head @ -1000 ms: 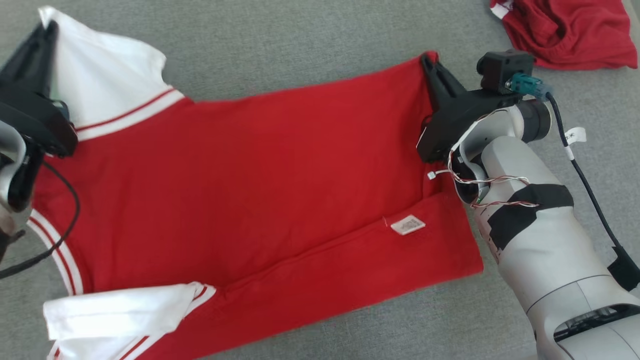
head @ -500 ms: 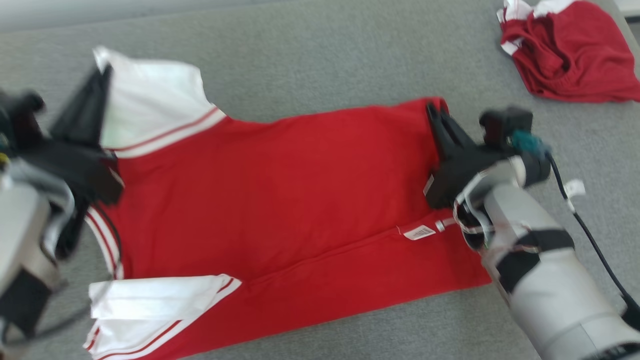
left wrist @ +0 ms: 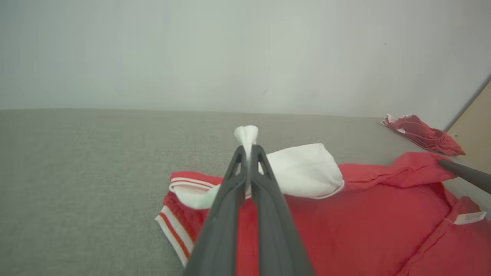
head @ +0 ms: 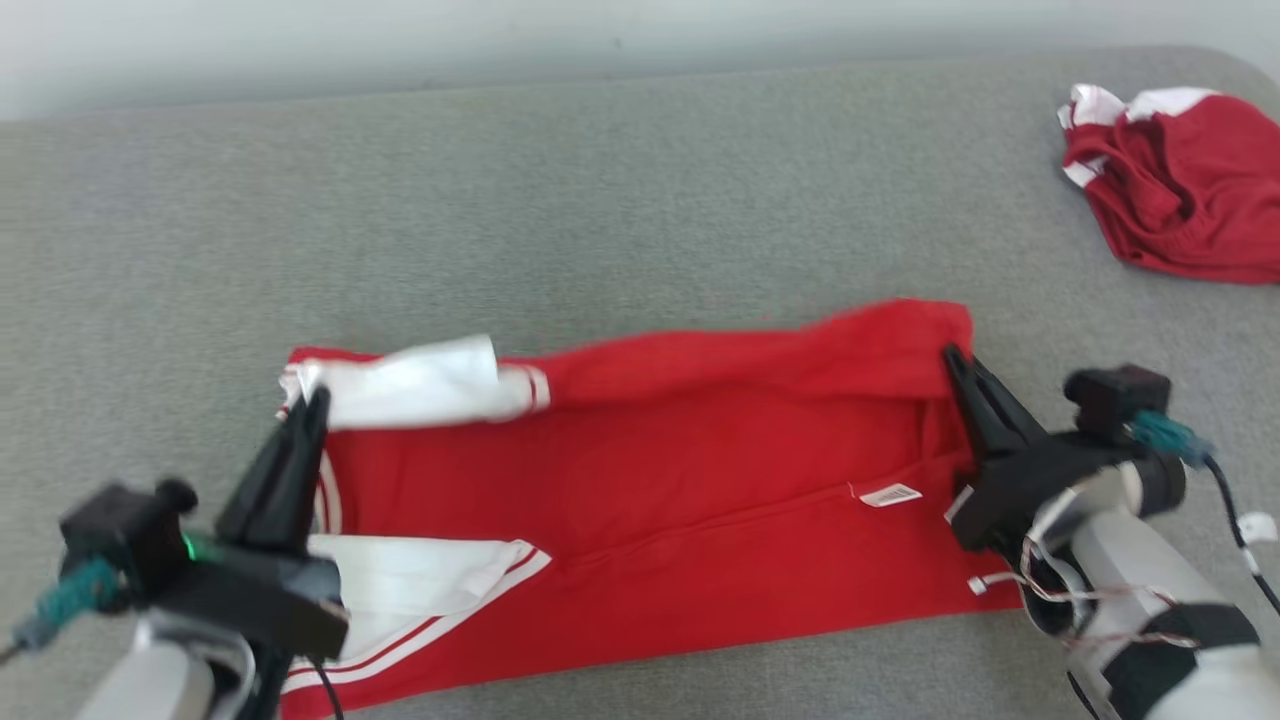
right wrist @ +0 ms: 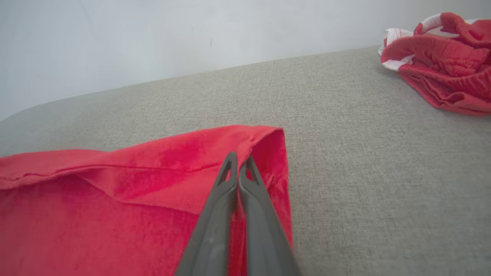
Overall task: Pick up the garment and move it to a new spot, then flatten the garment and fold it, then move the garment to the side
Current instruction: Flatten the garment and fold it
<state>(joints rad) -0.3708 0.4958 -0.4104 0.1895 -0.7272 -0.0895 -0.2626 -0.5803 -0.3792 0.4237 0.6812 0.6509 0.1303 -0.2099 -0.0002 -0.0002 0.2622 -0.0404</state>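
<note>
The garment [head: 700, 470], a red shirt with white striped sleeves, lies on the grey cushion as a long strip, with its far edge doubled over toward me. My left gripper [head: 315, 400] is shut on the white sleeve end at the left. In the left wrist view a tuft of white cloth pokes out past the left gripper [left wrist: 247, 147]. My right gripper [head: 950, 355] is shut on the red hem corner at the right, and in the right wrist view the right gripper [right wrist: 238, 157] pinches the raised fold of the garment [right wrist: 96, 211]. A white label [head: 890, 494] lies near the hem.
A second red and white garment [head: 1180, 200] lies crumpled at the far right of the grey cushion [head: 600, 200], apart from the shirt. A pale wall [head: 500, 40] runs along the cushion's back edge. A wooden panel [left wrist: 475, 122] stands at the right in the left wrist view.
Both grippers have drawn the shirt's far edge back toward me, folding it over the body, so the shirt is now a narrower strip. The head camera has also shifted upward.
</note>
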